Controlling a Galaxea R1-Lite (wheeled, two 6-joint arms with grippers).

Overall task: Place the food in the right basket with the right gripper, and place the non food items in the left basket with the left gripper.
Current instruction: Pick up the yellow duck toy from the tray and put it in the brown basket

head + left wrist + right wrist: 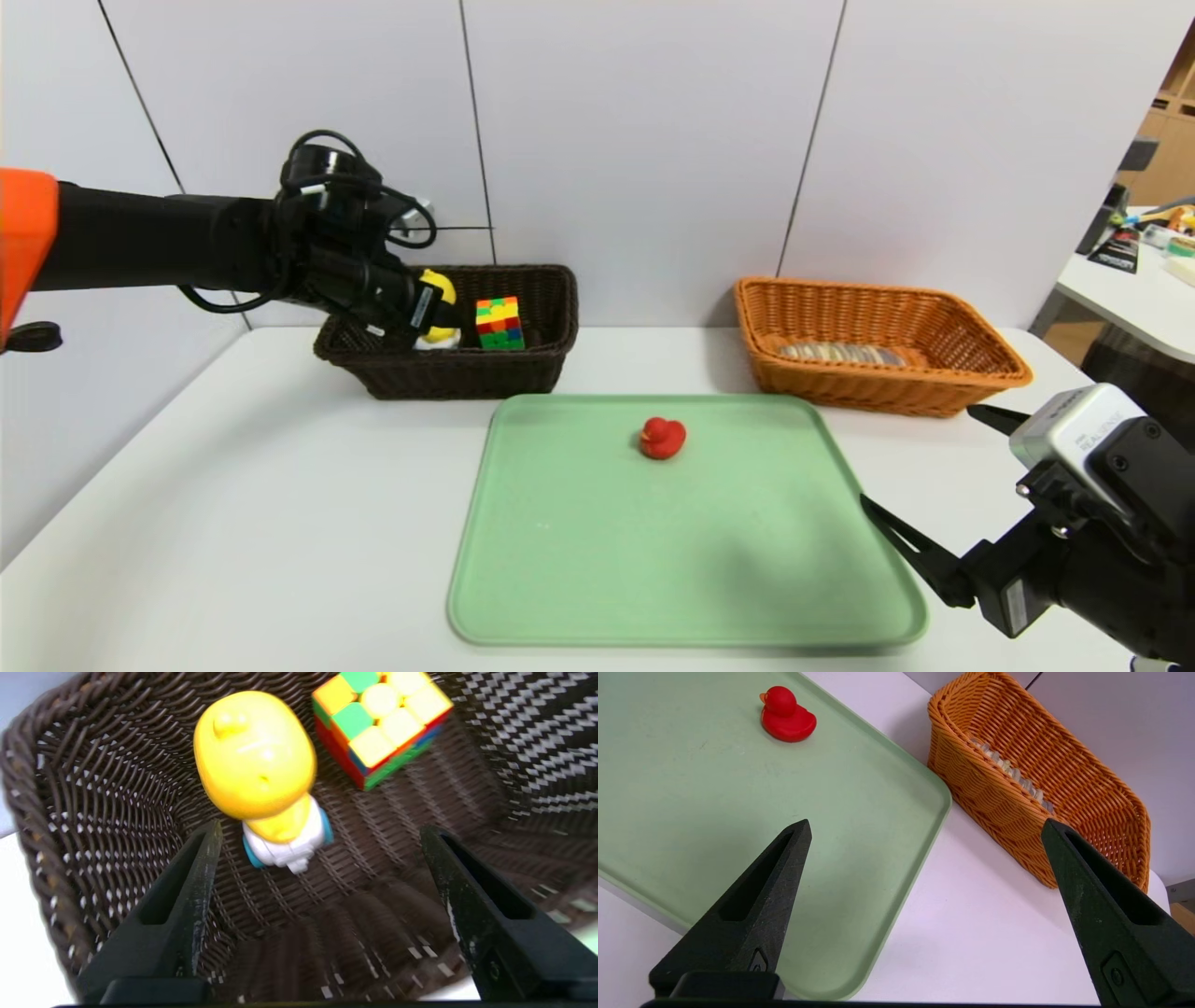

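We saw the left pincer [317, 830] over the left basket [546, 299], jaws spread wide, gripping nothing. The yellow duck toy [261, 774] lay tipped inside the basket, head away from the pincer, white wheeled base toward it; the puzzle cube [380, 723] sat just beside it. In the head view the arm hid most of the toy.

The red duck [662, 438] stood on the green tray [579, 560], upright.

The loaf [840, 354] lay in the right basket [971, 373], long axis along the basket's length.

The right pincer [924, 830] hung parked above the surface [233, 523] near the tray's corner, fully open, empty.
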